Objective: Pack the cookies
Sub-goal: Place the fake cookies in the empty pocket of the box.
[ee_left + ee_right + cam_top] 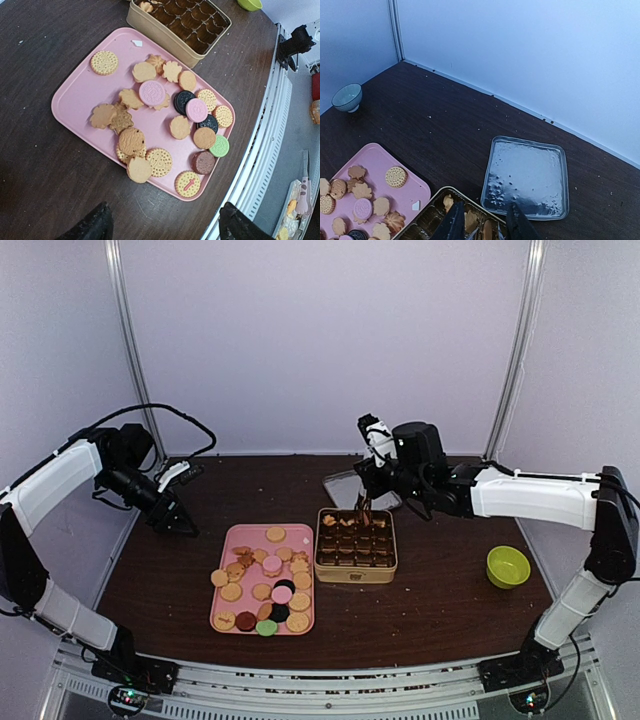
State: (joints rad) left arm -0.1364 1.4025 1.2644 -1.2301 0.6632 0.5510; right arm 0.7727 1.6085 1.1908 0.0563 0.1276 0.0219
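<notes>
Closest to the right wrist camera, the right gripper (485,207) hangs over the far row of the tin (355,570). A few tan cookies (470,220) sit in the cups there, directly between and below its fingers. The jaws stand a little apart. Whether they pinch one of those cookies cannot be told, since the tips run out of clear sight.

Most cookies lie loose on the pink tray (75,100), which sits just left of the tin. They are mainly tan rounds and flower shapes, with two pink, two black, one green and one dark brown toward the near end. Several overlap.

The left gripper (165,207) is well apart from them, at the far left of the table (440,610). Its jaws are spread wide with nothing between them, and its camera looks down across the tray.

A silver lid (525,175) lies flat just behind the tin. A green bowl (508,566) stands to the right, and a pale bowl (347,96) stands near the far left corner.
</notes>
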